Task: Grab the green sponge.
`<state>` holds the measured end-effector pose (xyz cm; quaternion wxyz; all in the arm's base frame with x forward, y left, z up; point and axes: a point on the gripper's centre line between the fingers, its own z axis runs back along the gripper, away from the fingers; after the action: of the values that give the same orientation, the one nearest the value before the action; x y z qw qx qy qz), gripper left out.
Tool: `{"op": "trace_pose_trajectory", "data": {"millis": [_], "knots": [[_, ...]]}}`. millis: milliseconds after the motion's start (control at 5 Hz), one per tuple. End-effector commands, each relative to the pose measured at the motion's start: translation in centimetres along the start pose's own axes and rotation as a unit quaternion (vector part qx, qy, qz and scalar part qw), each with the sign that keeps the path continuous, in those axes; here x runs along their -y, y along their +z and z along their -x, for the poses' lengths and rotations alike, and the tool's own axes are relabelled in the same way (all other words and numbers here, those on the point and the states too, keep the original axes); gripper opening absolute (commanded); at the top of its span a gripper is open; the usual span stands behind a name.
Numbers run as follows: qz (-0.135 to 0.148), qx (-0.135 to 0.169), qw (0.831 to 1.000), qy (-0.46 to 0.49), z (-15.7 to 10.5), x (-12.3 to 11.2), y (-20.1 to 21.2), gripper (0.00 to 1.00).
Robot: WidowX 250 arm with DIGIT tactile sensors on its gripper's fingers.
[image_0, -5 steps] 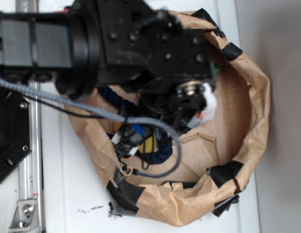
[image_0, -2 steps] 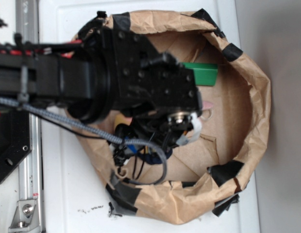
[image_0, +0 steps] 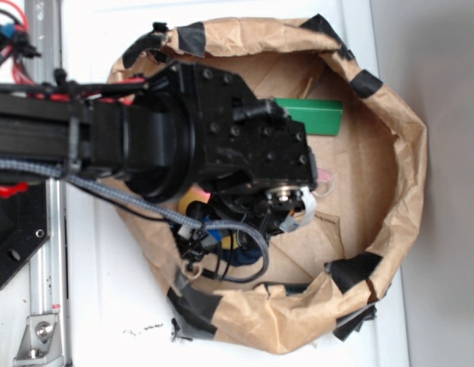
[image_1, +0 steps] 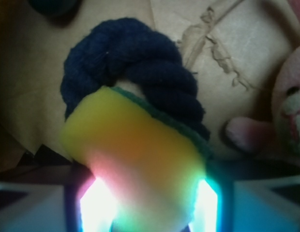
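My hand (image_1: pixel 145 203) squeezes the soft yellow sponge with the thin green edge (image_1: pixel 135 145), so it won't slip; the dark blue twisted rope (image_1: pixel 135 63) lies just behind.

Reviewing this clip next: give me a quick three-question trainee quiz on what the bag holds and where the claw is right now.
1. True or false: the sponge sits between the two fingers of the claw.
2. In the wrist view, what lies right behind the sponge? A) a dark blue rope B) a metal spoon C) a glass cup
3. Fill in: in the overhead view, a hard green ______ shows inside the paper bag, past the arm.

Key
1. True; the yellow foam fills the gap between the lit fingers.
2. A. A pink plush toy lies to the right.
3. block
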<state>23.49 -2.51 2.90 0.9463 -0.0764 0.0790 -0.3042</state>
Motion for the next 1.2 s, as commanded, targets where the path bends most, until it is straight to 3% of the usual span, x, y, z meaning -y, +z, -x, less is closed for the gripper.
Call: {"op": "trace_pose_trajectory", "data": {"millis": [0, 200, 400, 800, 1000], "knots": [[-0.054, 0.069, 0.995, 0.046, -0.2, 0.0, 5.9, 0.0], [-0.089, 0.115, 0.984, 0.1, 0.7, -0.9, 11.1, 0.0], [-0.104, 0.13, 0.976, 0.143, 1.6, -1.7, 14.3, 0.0], [-0.08, 0.109, 0.956, 0.259, 2.2, -2.4, 14.4, 0.0], [-0.046, 0.141, 0.936, 0.321, 2.0, -2.2, 13.9, 0.0]]}}
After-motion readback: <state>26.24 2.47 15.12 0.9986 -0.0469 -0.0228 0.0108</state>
